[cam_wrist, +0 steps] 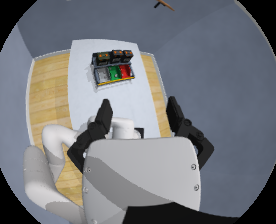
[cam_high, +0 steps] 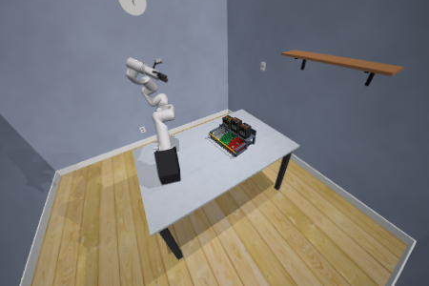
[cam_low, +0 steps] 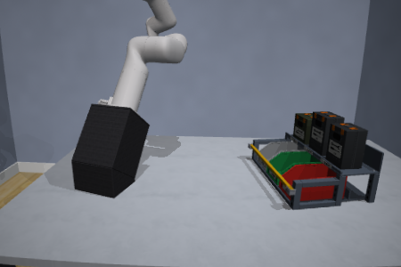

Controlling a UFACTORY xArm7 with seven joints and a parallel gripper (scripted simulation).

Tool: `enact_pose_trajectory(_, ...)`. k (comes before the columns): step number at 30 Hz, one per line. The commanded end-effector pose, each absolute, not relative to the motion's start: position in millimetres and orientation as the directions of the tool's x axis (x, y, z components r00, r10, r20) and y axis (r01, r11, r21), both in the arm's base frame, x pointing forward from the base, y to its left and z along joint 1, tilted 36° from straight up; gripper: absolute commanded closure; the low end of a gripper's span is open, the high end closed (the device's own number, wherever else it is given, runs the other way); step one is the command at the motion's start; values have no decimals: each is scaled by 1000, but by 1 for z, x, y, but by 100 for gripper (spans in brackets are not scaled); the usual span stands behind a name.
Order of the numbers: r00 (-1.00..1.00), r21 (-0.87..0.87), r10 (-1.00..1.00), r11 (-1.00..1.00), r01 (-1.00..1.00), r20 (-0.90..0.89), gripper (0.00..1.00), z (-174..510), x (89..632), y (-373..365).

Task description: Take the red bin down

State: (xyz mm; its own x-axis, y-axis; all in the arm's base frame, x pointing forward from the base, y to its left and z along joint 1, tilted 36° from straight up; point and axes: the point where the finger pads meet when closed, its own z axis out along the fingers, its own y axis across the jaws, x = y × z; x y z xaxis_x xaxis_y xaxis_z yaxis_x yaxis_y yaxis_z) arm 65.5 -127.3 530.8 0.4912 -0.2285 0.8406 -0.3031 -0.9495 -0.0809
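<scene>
So the gripper (cam_high: 161, 76) (cam_wrist: 139, 104) is wide open, nothing between the fingers, hanging high in the air over the left part of the scene. The arm (cam_high: 163, 112) (cam_low: 153, 50) (cam_wrist: 55, 192) runs down from it to the black pedestal (cam_high: 168, 166) (cam_low: 104, 144) on the left of the table (cam_high: 200, 166) (cam_low: 187, 233) (cam_wrist: 84, 95).

Over on the right, well apart from the hand, is the shelf (cam_high: 254, 140) (cam_low: 317, 183) (cam_wrist: 94, 64), a low grey rack with a yellow bar (cam_low: 272, 168) (cam_wrist: 109, 83) along its front. The red bin (cam_high: 235, 146) (cam_low: 312, 184) (cam_wrist: 125, 72) sits in it at the near end, with the green bin (cam_high: 228, 138) (cam_low: 291, 160) (cam_wrist: 114, 74) beside it and the grey bin (cam_high: 219, 132) (cam_low: 278, 148) (cam_wrist: 103, 75) at the far end. Three dark boxes stand on the raised back level.

IMO this is the approach step, bin not yet gripped. Next it needs to swing right and come down over the red bin, fingers lined up on a wall. Then I'd lift straight up, level, till it clears that yellow bar. Tip it and the parts could spill, drift sideways and you'd probably nudge the green one.
</scene>
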Motion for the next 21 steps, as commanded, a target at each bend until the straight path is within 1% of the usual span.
enact_pose_trajectory(1, 493, -81, -232, -948, -308, 838, 0, 531, 66, -128)
enact_pose_trajectory(6, 539, -76, -385, -858, -508, 749, 0, 531, 66, -128)
enact_pose_trajectory(18, 539, -76, -385, -858, -508, 749, 0, 531, 66, -128)
enact_pose_trajectory(21, 544, -58, -477, -787, -615, 690, 0, 531, 65, -128)
